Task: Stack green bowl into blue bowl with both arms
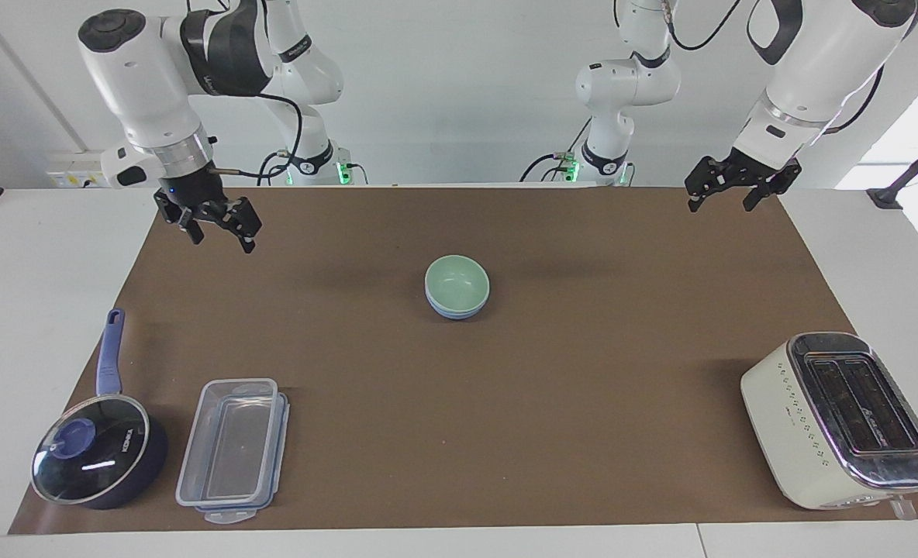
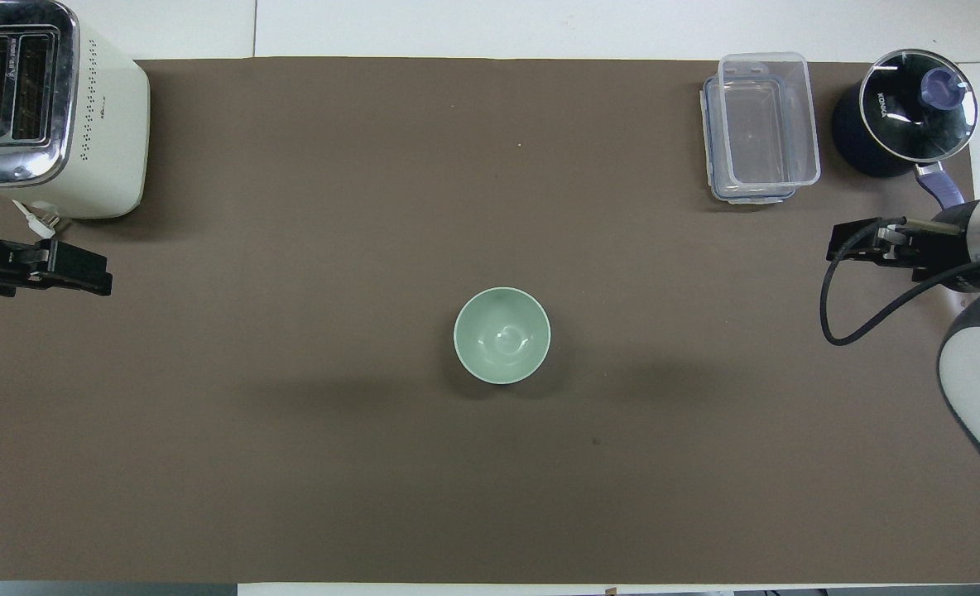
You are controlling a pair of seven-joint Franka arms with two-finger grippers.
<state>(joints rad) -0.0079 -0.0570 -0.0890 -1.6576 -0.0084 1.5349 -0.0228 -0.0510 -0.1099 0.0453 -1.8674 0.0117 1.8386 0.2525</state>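
The green bowl sits nested in the blue bowl at the middle of the brown mat; only a thin blue rim shows under it. In the overhead view the green bowl hides the blue one. My right gripper hangs open and empty over the mat's corner at the right arm's end, well away from the bowls. My left gripper hangs open and empty over the mat's corner at the left arm's end, and that arm waits.
A cream toaster stands at the left arm's end, farther from the robots than the bowls. A clear lidded container and a dark blue saucepan with a glass lid stand at the right arm's end, also farther out.
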